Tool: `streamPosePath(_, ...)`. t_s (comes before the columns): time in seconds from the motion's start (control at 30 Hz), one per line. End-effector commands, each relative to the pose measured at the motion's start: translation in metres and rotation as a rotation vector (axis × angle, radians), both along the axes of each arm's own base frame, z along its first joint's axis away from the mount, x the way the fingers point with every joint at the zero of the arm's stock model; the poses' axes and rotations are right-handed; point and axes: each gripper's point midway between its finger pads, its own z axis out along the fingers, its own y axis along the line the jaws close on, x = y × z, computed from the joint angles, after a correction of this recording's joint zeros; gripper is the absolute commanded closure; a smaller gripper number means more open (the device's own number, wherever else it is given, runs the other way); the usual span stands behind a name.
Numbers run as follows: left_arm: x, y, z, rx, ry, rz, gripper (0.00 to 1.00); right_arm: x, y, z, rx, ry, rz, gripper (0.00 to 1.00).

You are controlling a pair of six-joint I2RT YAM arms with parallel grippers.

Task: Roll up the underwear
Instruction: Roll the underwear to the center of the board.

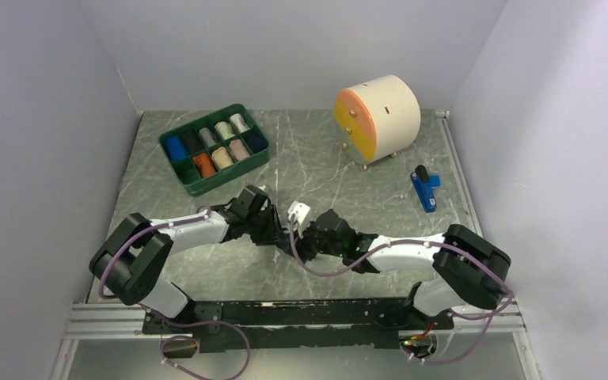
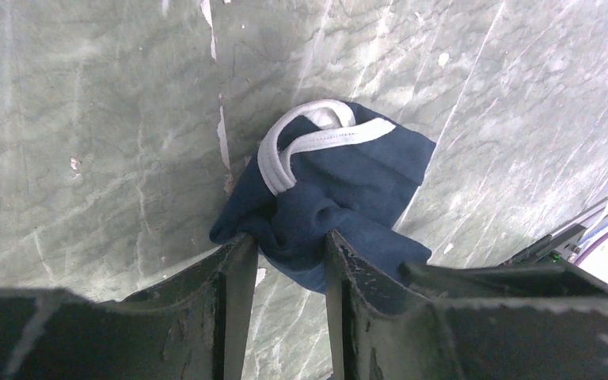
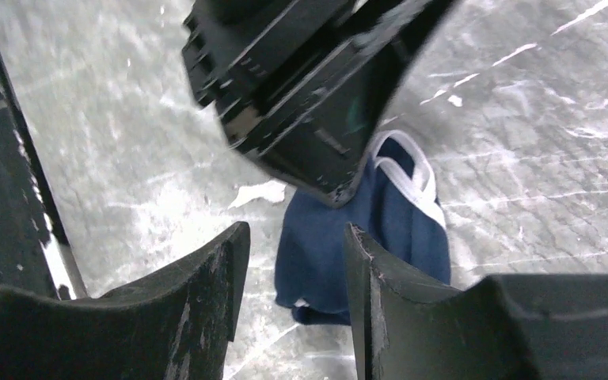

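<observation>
The navy blue underwear (image 2: 348, 182) with white edge trim lies bunched on the marbled table. My left gripper (image 2: 285, 237) is shut on its near fold, with cloth pinched between the fingertips. In the right wrist view the underwear (image 3: 317, 237) lies just beyond my right gripper (image 3: 294, 231), which stands open with nothing between its fingers. The left gripper's black body (image 3: 309, 87) hangs over the cloth from above. In the top view the left gripper (image 1: 277, 228) and the right gripper (image 1: 310, 237) meet at mid table and cover most of the cloth.
A green tray (image 1: 229, 176) with several cloth rolls sits at the back left. A round cream drawer unit (image 1: 376, 117) with an orange and yellow front stands at the back right. A small blue object (image 1: 423, 190) lies to the right. White walls close in three sides.
</observation>
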Motion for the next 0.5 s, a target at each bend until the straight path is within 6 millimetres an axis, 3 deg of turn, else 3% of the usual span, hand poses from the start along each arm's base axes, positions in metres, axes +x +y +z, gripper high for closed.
streamPosePath(0.0,0.008,0.004,-0.003,0.043,-0.01,0.027,0.59,0.008,-0.002,-0.003,-0.134,-0.163,-0.001,0.5)
streamPosePath(0.13,0.006,0.005,-0.004,0.041,-0.005,0.027,0.6,0.013,-0.007,-0.02,-0.213,-0.181,-0.03,0.55)
streamPosePath(0.23,0.006,0.005,-0.004,0.042,-0.003,0.025,0.6,0.014,-0.008,-0.023,-0.22,-0.187,-0.039,0.71)
streamPosePath(0.37,0.005,0.004,0.0,0.03,-0.01,0.025,0.58,0.011,-0.007,-0.021,-0.146,-0.108,-0.049,0.83)
streamPosePath(0.47,0.007,0.0,0.016,-0.022,-0.044,0.035,0.46,0.007,-0.009,-0.026,-0.049,0.052,-0.041,0.89)
